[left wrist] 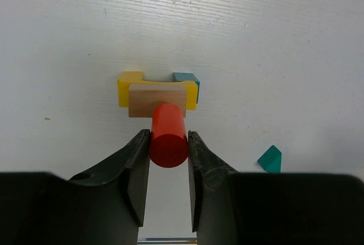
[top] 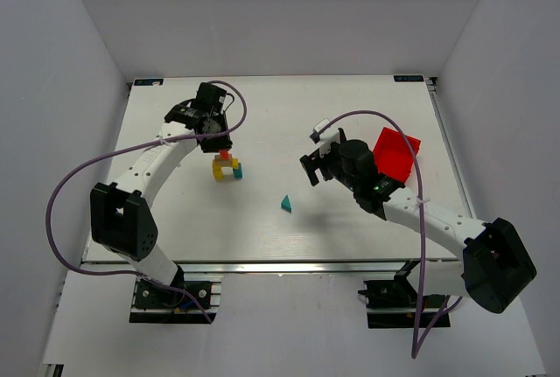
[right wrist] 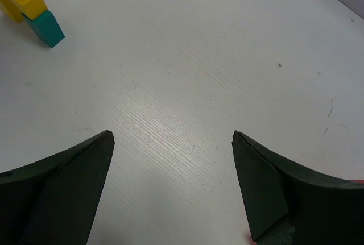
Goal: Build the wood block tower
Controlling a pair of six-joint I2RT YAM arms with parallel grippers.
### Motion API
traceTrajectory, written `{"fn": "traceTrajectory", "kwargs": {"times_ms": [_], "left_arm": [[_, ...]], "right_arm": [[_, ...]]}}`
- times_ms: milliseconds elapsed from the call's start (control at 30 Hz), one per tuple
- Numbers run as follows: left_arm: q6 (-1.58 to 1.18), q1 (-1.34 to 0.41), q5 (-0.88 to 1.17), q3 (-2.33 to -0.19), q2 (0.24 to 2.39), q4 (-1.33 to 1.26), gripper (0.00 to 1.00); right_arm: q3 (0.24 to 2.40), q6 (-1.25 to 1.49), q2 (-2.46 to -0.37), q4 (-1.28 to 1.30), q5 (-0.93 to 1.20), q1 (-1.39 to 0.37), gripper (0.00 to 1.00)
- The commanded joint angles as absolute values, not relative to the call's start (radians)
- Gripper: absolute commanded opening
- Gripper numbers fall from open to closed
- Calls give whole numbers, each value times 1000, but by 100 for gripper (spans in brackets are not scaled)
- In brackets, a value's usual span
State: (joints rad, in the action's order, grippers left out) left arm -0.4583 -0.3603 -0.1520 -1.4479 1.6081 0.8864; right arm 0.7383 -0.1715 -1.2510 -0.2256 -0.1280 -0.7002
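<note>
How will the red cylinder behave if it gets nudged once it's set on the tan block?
Probably rigid: the red cylinder shows no dent in the left pincer's grip. Its round side would likely roll if tipped. On end over the tan block atop the yellow arch, it looks tall for its base, so a sideways nudge may topple it.

The arch is yellow; the block tan; the cylinder red; the cube teal.

You see your left gripper right over the wood block tower, with a red block at its tip. The teal triangle lies apart on the table, between the tower and your right gripper. The red bin sits beyond that arm.
</note>
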Motion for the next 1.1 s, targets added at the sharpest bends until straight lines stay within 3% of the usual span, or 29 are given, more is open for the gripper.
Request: {"fn": "traceTrajectory", "kwargs": {"times_ms": [0,1067], "left_arm": [[-469,-365,-186,-1445,1552,900,0],[-459,-365,-183,-1431,1597,874,0]], "right_arm": [[753,-166,-1255,-235,-118,-695,89],[742,-164,-1238,-238,-117,-681,89]]}}
